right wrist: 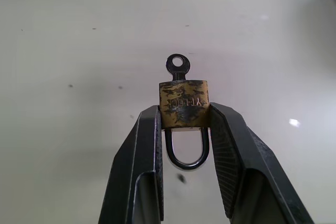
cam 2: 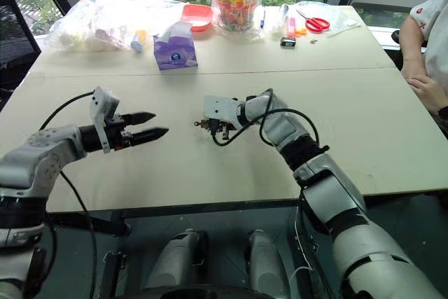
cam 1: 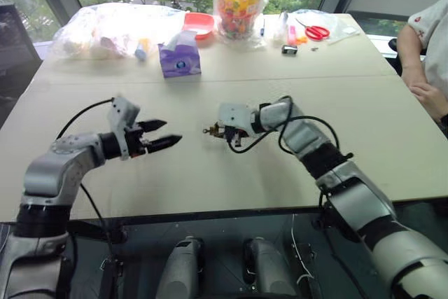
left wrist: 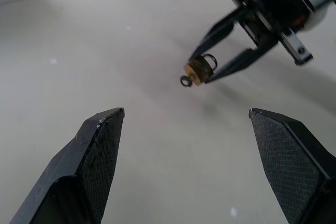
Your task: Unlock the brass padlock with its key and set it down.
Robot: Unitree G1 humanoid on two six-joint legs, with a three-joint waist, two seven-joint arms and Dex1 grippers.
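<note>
Between our right hand's fingertips sits the padlock, clamped by its brass sides above the table, shackle turned back toward the wrist. That leaves the key free, its round bow poking out of the far face, which we judge is deliberate: the other hand can reach it. Our left hand hovers well apart to the side, fingers spread wide and aimed at the lock, ready to take the bow and turn it.
</note>
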